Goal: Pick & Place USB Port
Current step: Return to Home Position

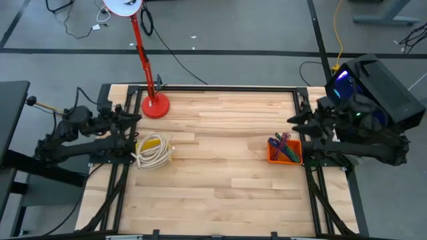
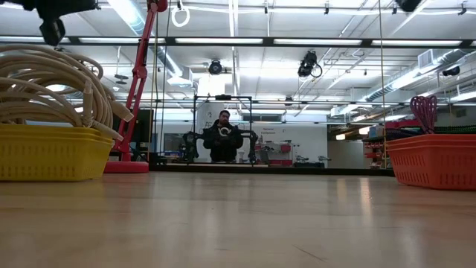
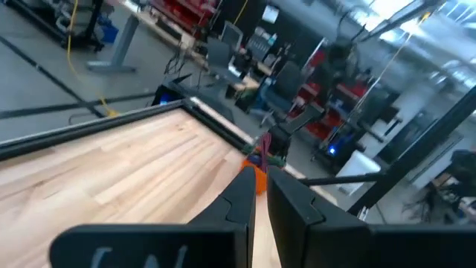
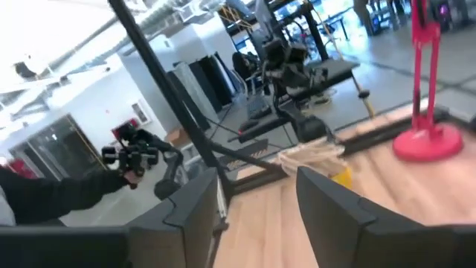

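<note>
- Looking from above, you have both arms drawn in at the side edges of the tabletop point(image 1: 220, 180). The left claw point(image 1: 137, 119) is near the yellow bin point(image 2: 52, 152) and the right claw point(image 1: 293, 120) near the orange bin point(image 2: 435, 160).
- Your left claw is clenched on nothing, its fingers nearly touching. Your right claw is released, fingers spread with nothing between them.
- The USB cables point(image 1: 285, 147) lie bunched inside the orange bin, with loops poking above its rim.
- The light brown HDMI cable point(image 2: 44, 82) sits coiled in the yellow bin, heaped well above the rim. It possibly overhangs one side, though the high view is too cluttered to be sure.
- Expect the USB cables to be light, limp and smooth-jacketed. If you regrasp one, pinch the gathered bundle or just behind a plug, not a single loose strand.
- The HDMI coil looks thicker and springier, so take it across several loops.
- The red lamp point(image 1: 155, 105) stands well clear of both bins.
</note>
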`<state>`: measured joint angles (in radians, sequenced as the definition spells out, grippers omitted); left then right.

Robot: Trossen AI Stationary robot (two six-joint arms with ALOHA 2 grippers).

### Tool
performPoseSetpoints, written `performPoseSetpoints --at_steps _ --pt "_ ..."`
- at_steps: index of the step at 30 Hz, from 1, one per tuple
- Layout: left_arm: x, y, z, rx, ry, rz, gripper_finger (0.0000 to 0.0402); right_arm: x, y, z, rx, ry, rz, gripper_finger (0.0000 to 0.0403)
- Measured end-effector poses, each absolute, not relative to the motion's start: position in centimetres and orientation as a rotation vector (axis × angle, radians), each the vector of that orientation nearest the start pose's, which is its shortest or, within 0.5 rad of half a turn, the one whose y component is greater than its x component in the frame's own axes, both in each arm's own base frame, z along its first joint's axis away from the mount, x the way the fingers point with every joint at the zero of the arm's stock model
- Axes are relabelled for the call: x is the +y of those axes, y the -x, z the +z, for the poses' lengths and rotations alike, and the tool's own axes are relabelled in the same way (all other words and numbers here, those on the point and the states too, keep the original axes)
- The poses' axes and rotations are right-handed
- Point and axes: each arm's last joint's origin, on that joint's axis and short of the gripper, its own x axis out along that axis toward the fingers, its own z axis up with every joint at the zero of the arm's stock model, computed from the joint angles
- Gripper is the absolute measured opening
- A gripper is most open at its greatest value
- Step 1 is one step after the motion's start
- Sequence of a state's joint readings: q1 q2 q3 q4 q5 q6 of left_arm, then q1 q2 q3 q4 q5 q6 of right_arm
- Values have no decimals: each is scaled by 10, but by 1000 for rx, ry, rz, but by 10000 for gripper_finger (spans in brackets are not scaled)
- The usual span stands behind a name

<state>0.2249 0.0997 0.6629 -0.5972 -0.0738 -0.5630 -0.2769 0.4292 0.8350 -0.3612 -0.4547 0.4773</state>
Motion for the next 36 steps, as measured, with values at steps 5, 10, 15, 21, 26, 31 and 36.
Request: performPoseSetpoints --at_steps 5,10,15,21,26,31,36 --pt "7 -19 293 -88 557 310 37 -9 -83 323 -19 -544 215 187" --pt "9 -24 268 123 603 388 37 -11 -94 269 3 -628 223 187" --pt "10 -33 251 148 691 384 37 -12 -102 229 17 -690 236 187" --pt "13 -49 228 182 688 372 37 -12 -105 220 -45 -630 269 187" --pt "16 -66 198 208 799 366 37 -12 -107 200 20 -651 239 187" --pt "16 -82 180 143 858 217 37 -13 -109 175 80 -702 197 187" --pt "17 -89 187 -21 834 103 37 -14 -109 170 66 -692 183 187"
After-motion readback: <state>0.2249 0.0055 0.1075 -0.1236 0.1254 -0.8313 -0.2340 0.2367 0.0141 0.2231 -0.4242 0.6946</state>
